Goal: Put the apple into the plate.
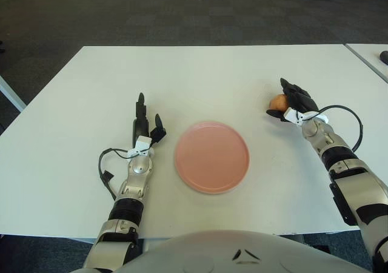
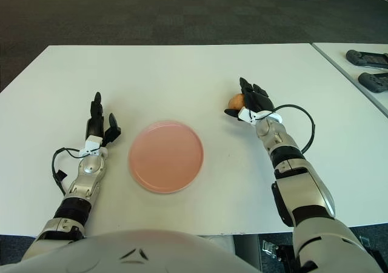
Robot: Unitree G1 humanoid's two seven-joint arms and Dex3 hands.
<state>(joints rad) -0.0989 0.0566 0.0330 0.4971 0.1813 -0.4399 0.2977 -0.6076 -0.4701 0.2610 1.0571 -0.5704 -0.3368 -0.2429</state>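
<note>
The apple (image 1: pixel 277 102), right of the plate (image 1: pixel 211 156), sits beside the right hand (image 1: pixel 295 102)'s open fingers; being firm, round, smooth and likely light, it probably needs cupping around its middle, while the left hand (image 1: pixel 143 126) shows open too.

White tabletop (image 1: pixel 212 73), plain. Pink plate (image 1: pixel 211 156), unpatterned, slightly paler at the rim. Orange-brown apple (image 1: pixel 277 102), showing beside the black fingers (image 1: pixel 295 93) of the right robot hand (image 1: pixel 293 100). Black fingers too on the left robot hand (image 1: pixel 145 122), with a white block at the wrist and silver-grey forearm. Black cables at both wrists. Dark grey floor (image 1: pixel 121 12), faintly squared.
</note>
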